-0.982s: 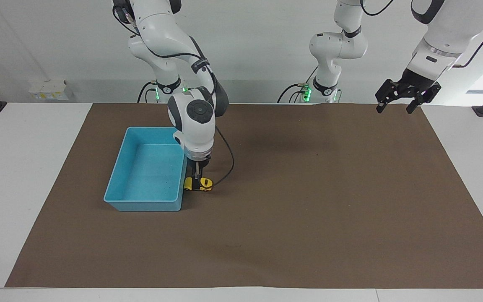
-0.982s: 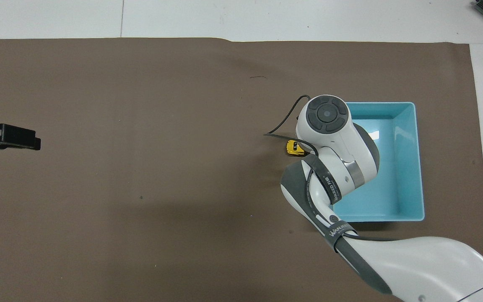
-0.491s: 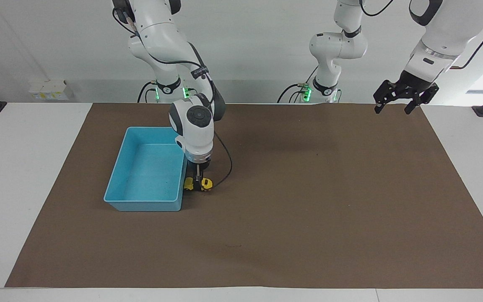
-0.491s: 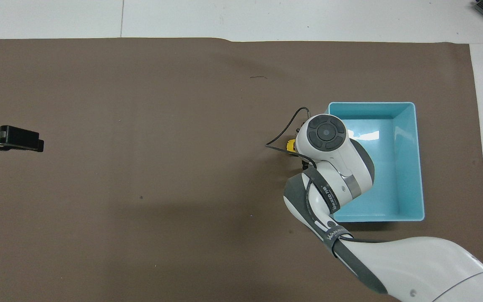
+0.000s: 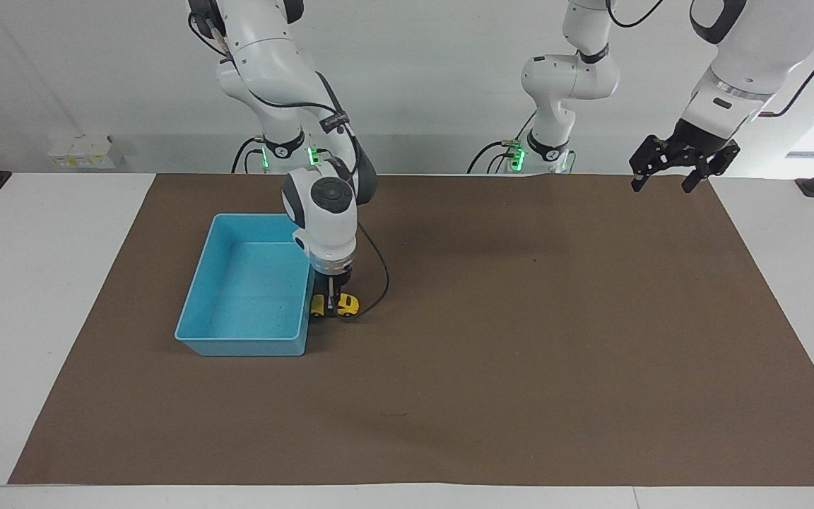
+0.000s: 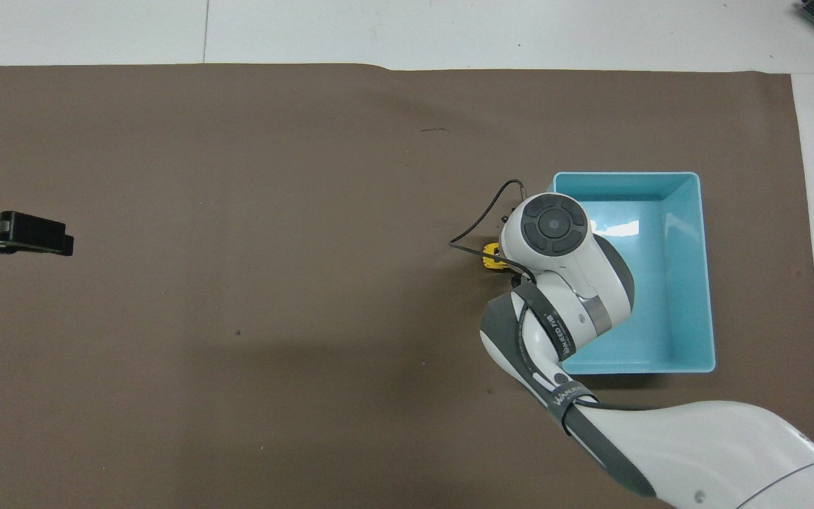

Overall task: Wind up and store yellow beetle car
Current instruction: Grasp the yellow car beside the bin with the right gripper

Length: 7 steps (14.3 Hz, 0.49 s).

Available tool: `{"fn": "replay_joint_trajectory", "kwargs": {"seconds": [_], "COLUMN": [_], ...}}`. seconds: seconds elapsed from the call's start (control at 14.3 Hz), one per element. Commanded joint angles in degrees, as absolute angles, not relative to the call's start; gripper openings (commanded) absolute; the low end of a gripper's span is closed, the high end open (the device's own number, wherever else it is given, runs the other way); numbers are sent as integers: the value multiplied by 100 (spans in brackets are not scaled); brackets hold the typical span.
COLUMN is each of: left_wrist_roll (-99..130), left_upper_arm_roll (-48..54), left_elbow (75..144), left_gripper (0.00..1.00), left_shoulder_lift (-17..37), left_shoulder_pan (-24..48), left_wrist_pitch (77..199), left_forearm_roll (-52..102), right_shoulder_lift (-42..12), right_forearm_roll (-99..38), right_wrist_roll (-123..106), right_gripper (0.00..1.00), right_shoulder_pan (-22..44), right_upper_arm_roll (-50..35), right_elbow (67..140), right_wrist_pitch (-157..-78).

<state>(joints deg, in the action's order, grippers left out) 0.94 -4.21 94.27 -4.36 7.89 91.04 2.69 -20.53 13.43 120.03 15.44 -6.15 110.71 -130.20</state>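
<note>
Yellow beetle car (image 5: 337, 305), tiny with black wheels, beside blue bin (image 5: 243, 344).

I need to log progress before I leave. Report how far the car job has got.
Nothing looks finished: the rectangular light blue plastic bin holds nothing. In hand: the right pincer is down on the tiny bright yellow toy beetle car, which sits on the brown mat right beside the bin. Whether it is wound cannot be seen. Left: lift the car into the bin. The left pincer waits open in the air.
</note>
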Motion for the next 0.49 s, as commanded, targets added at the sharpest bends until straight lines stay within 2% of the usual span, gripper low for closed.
{"fn": "replay_joint_trajectory", "kwargs": {"seconds": [0.0,0.21,0.42], "left_wrist_roll": [44,44,-9], "left_upper_arm_roll": [-387,-396,-430], "left_elbow": [9413,9413,9369], "left_gripper": [100,100,100], "left_shoulder_lift": [-457,-466,-492], "left_shoulder_pan": [712,694,686], "left_wrist_pitch": [9053,9035,9105], "left_forearm_roll": [184,185,193], "right_shoulder_lift": [-1995,-1916,-1627], "right_forearm_roll": [1538,1512,1459], "right_wrist_roll": [12164,12068,11629], "right_gripper": [0,0,0], "right_shoulder_pan": [1643,1652,1644], "right_upper_arm_roll": [-659,-677,-747], "right_elbow": [10645,10337,10336], "right_wrist_pitch": [-12465,-12112,-12059]}}
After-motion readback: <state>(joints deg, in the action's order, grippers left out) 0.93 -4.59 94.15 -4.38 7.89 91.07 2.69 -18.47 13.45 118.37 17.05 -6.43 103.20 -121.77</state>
